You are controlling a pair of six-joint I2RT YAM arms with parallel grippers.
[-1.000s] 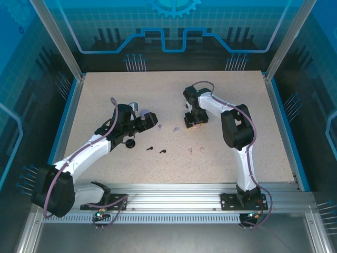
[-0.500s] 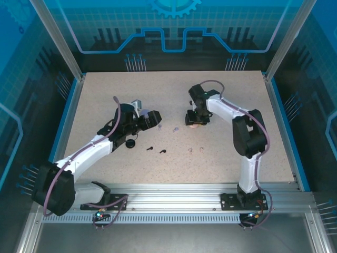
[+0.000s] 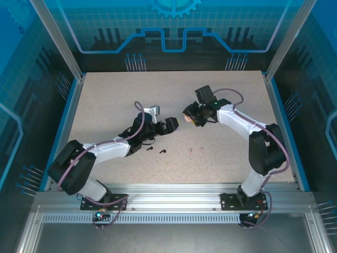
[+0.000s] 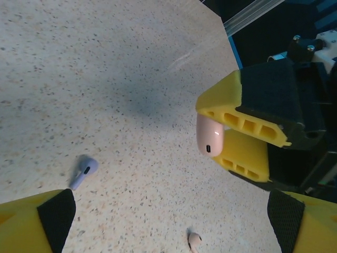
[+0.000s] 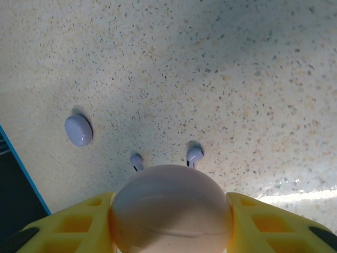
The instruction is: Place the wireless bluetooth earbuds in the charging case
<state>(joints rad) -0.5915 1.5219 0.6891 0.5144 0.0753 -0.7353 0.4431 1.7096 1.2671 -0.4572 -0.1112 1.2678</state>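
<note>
Above mid-table, note right gripper (image 3: 190,119) half-closed on the pale pink charging case (image 5: 171,208), held clear; left gripper (image 3: 171,125) gaping wide, empty, just beside it. Expect earbuds (image 3: 201,149) featherlight, hard, glossy, prone to squirt out: pinch gently across the stem. Mind lilac pair (image 5: 195,154) and lilac case (image 5: 79,130) on the table (image 3: 105,95) below, black pair (image 3: 162,152) and pink pair (image 3: 189,151) toward the near edge.

your speckled tabletop (image 3: 105,100) carries black earbuds (image 3: 162,152), pale pink earbuds (image 3: 190,151), lilac earbuds (image 5: 195,154) and a lilac case (image 5: 79,130).
</note>
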